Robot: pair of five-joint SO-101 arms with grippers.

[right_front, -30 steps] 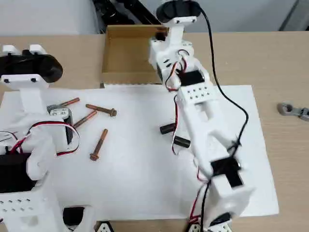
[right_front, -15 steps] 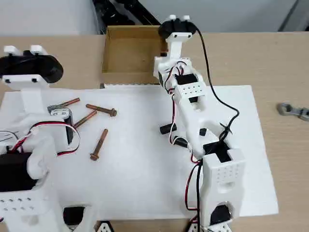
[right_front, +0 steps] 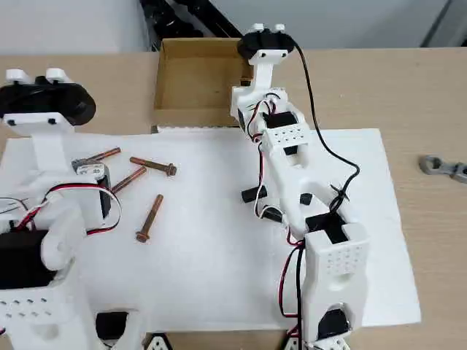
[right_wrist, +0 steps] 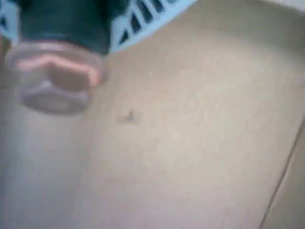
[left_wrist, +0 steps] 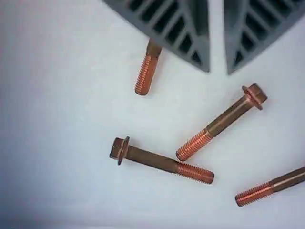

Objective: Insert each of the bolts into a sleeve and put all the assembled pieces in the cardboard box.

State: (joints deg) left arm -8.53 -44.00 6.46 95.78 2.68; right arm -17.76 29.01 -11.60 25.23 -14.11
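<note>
Having been extended over the cardboard box (right_front: 197, 80), the right gripper (right_wrist: 62, 28) is found clamped on an assembled piece (right_wrist: 55, 76); release is judged due.

Bright, even light falls on the white sheet (right_front: 204, 284) — the bolts (left_wrist: 162, 161) cast only faint, soft shadows; the cardboard box (right_wrist: 190, 143) floor looks dimmer — flat, muted.

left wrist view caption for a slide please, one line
Left gripper, grey ribbed fingers slightly apart, above four copper-coloured threaded metal bolts scattered on a white sheet.
</note>
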